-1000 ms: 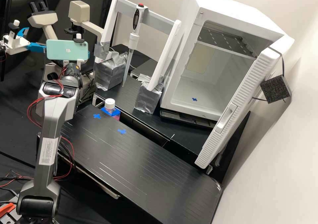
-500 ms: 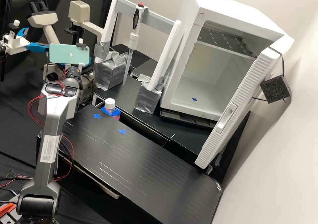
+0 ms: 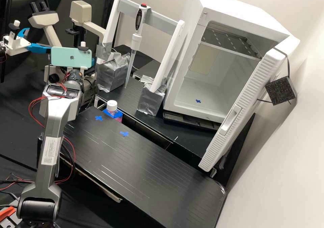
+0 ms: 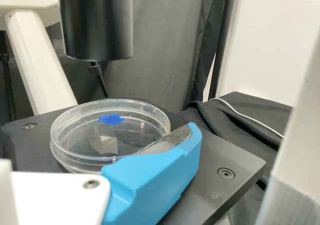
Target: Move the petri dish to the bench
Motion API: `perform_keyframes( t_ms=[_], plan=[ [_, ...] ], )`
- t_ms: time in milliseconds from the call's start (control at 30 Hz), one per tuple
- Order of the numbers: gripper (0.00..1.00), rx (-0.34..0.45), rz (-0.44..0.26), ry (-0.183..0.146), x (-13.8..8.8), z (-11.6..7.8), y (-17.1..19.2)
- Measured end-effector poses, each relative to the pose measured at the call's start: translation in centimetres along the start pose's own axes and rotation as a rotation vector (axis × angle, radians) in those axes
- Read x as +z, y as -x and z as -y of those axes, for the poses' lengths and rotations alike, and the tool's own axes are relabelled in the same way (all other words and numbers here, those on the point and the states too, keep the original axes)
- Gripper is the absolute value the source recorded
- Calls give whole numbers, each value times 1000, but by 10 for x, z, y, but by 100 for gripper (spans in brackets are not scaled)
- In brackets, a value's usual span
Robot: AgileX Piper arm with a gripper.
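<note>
The gripper is mostly hidden behind the phone in the high view, in front of the microscope. In the wrist view a clear, round petri dish lies flat on a dark stage plate, with a blue mark showing through it. The blue part of the gripper lies against or just in front of the dish's near side and overlaps its rim. How far the gripper stands open or shut is hidden.
The black bench bears two blue tape crosses. Beyond it stand a white-capped bottle, a pipette on a white stand and an open white incubator. Another arm's blue-fingered gripper is at the far left.
The arm's wrist, with the phone on it, has moved slightly right and down in the high view, slowing over the last half second. The bench and its surroundings look the same.
</note>
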Motion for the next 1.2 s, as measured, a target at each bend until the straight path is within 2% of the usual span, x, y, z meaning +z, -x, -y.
perform_keyframes(
  t_ms=[167, 467, 567, 1133, 1200],
  plan=[
    [0, 0, 13, 18, -1, -3, -2],
    [0, -1, 39, 8, -1, -6, -3],
    [0, -5, 45, 14, -1, -6, -3],
    [0, -1, 50, 17, -1, -9, -4],
    [0, -1, 50, 10, -1, -9, -4]
  ],
)
